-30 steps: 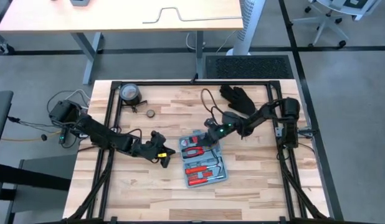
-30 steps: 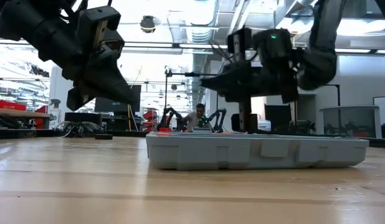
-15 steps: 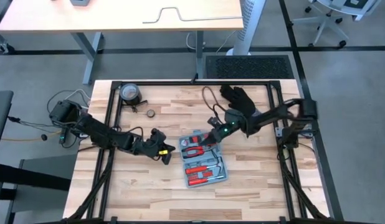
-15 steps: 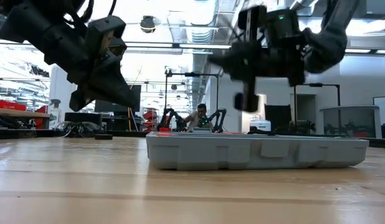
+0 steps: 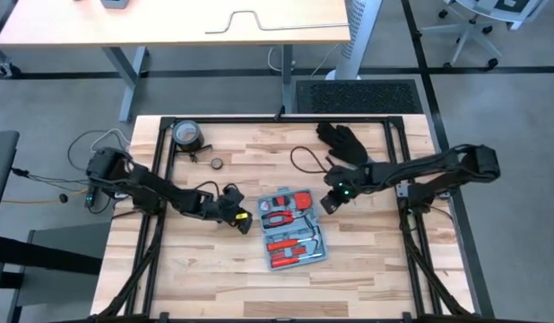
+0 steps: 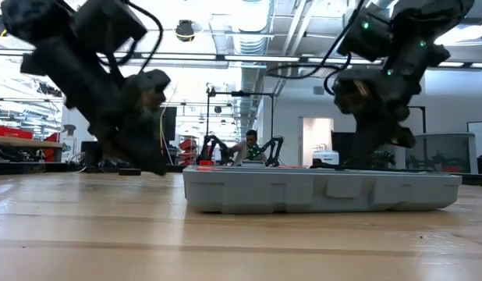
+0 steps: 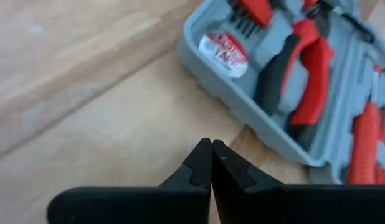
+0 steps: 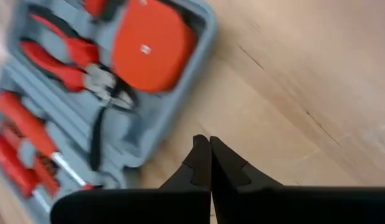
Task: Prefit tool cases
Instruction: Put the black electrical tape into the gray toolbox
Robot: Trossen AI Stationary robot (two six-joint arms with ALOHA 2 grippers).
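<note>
Left gripper [image 5: 244, 218], jaws pressed together and holding nothing, hangs over bare wood just beside the left edge of the open tool case [image 5: 293, 228]; right gripper [image 5: 328, 203], jaws likewise pressed together and empty, hangs just off the case's upper right corner. The case lies flat near the middle of the table [image 5: 367, 269], holding red-handled pliers [image 8: 68, 62] and a round red tape measure [image 8: 152, 43]. A black glove [image 5: 342, 142] lies behind the right gripper, while a round metal object [image 5: 187, 135] and a small disc [image 5: 216, 163] sit well apart near the far left corner.

Round red-lettered label [image 7: 222, 48] inside the tool case [image 7: 286, 93], wording blurred, no other readable text
</note>
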